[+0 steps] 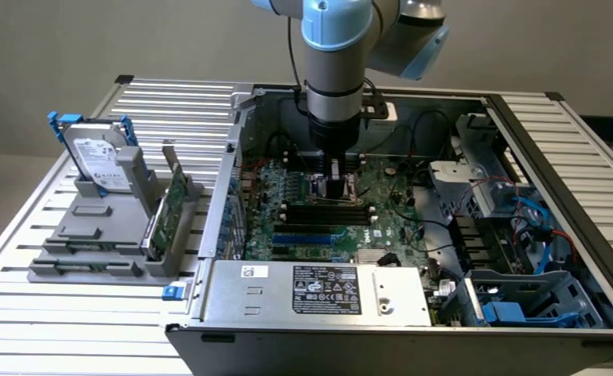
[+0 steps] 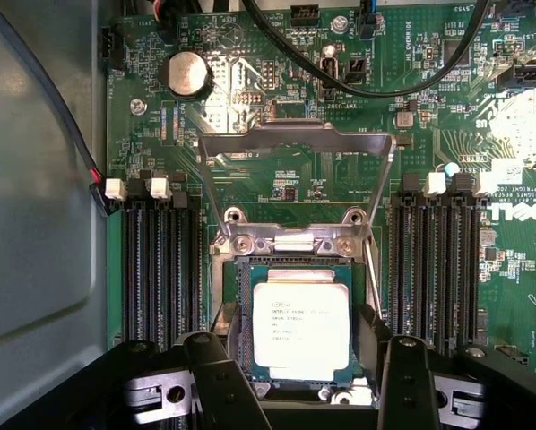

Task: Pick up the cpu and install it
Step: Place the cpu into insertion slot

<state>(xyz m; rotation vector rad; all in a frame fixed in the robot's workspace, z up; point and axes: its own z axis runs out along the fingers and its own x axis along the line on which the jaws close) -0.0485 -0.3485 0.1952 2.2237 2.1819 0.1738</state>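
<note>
Well along, by the look of it: the cpu (image 2: 301, 322) already lying flat in the socket (image 2: 290, 244) on the motherboard (image 2: 483, 125), directly below the claw (image 2: 308, 351) and between its two fingers (image 2: 219, 372). Spread apart and pinching nothing, as far as can be told, with one finger to either side of the chip and neither pressing it. From the exterior view, hanging straight down into the open computer case (image 1: 390, 338), over the middle of the board.

Left to do, as a judgement: closing the metal retention frame (image 2: 295, 143), standing tilted up just beyond the fingertips, hinged at the socket's edge and not yet folded over the chip.

Lid side up, facing the claw, with a narrow rim showing all round. Close to square, so hardly any long axis to speak of. Lines of print parallel to the line from finger to finger, edges squared with the socket and with the memory slots (image 2: 156, 269) flanking the claw on both sides
</note>
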